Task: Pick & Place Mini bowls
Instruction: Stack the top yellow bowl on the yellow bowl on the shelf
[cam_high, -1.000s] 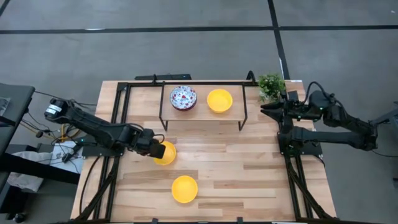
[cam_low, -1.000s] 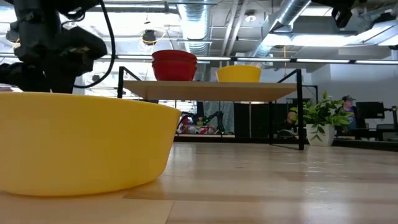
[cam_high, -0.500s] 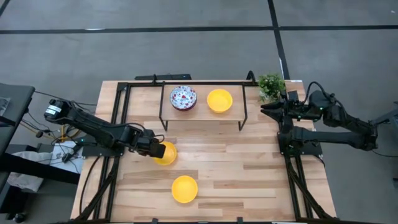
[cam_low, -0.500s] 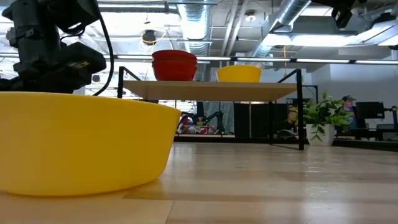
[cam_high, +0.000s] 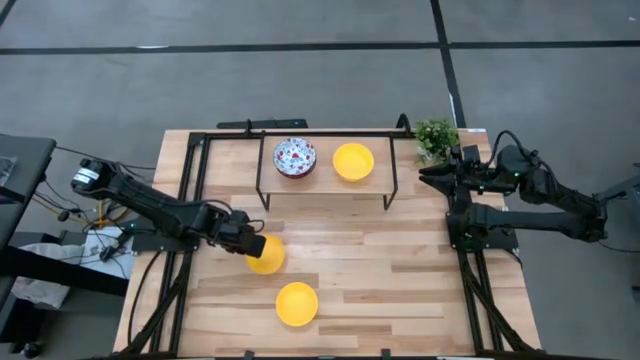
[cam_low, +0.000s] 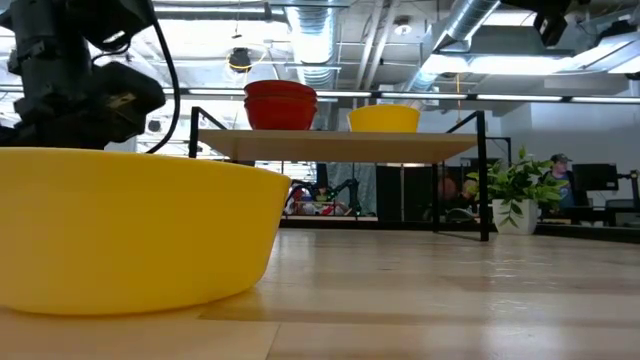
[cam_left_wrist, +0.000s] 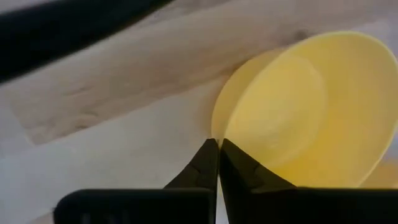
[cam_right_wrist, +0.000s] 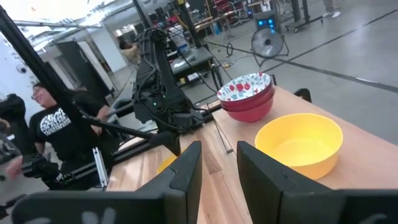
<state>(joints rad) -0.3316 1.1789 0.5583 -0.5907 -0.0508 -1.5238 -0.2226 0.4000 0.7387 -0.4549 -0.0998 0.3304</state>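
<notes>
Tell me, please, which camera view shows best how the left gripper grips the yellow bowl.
The left wrist view: the left gripper is closed on the rim of the yellow bowl. The high view shows both small, from above. The low view hides this bowl behind a nearer one. The right wrist view shows only a sliver.

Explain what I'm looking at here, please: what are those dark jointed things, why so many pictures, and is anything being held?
They are two robot arms at a wooden table, each ending in a two-finger claw. One camera looks straight down, one sits at tabletop height, and one rides on each wrist. The left claw is shut on the rim of a yellow bowl; the wrist picture shows this close up. Another yellow bowl lies nearer the table's front edge. On a small raised shelf sit stacked red speckled bowls and a third yellow bowl. The right claw waits open beside a green plant, holding nothing.
</notes>
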